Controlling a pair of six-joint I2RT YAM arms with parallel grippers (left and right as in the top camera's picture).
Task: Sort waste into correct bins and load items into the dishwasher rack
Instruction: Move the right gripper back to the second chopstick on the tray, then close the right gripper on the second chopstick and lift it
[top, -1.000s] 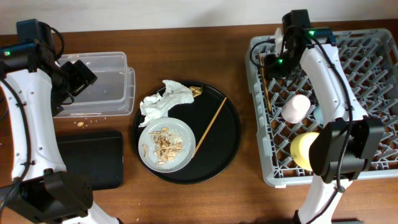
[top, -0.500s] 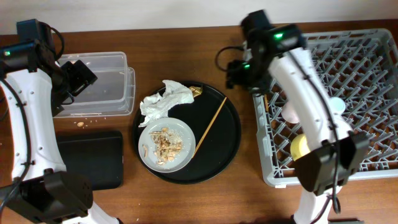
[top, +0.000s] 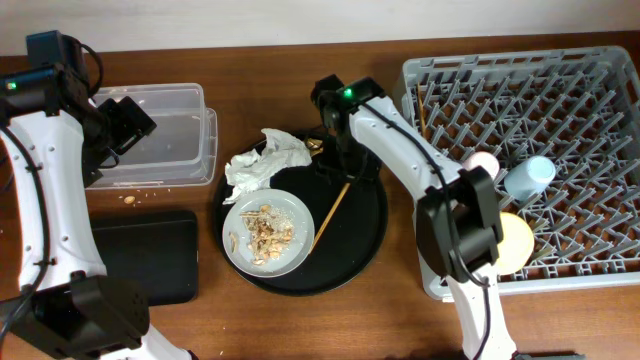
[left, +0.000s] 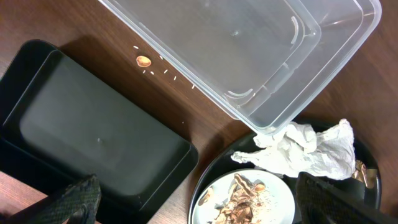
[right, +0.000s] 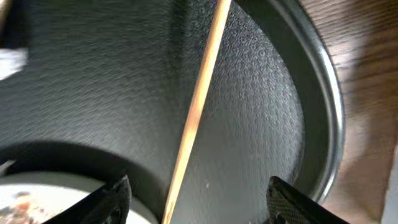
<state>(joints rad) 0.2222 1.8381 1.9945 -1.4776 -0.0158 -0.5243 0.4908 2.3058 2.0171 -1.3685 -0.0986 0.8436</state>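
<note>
From overhead, the left gripper (top: 125, 120) hangs over the clear tub (top: 160, 135) at the table's (top: 400, 320) left edge. The small black tray (top: 145, 255) lies just in front of the tub. On the round tray (top: 370, 235), the plate (top: 296, 213) of scraps (top: 262, 232) sits front left, with the tissue (top: 265, 160) at the back left rim and the wrapper (top: 317, 148) beside it. The right gripper (top: 340, 165) is over a chopstick (top: 330, 215). In the rack's (top: 570, 90) left half are a pink cup (top: 482, 162), a blue cup (top: 528, 178) and a yellow bowl (top: 515, 240).

The left wrist view shows that gripper's fingers (left: 78, 199) spread wide, gripping nothing, above the clear tub.

In the right wrist view the fingers (right: 109, 199) stand apart on either side of the chopstick (right: 196, 106), not touching it.
</note>
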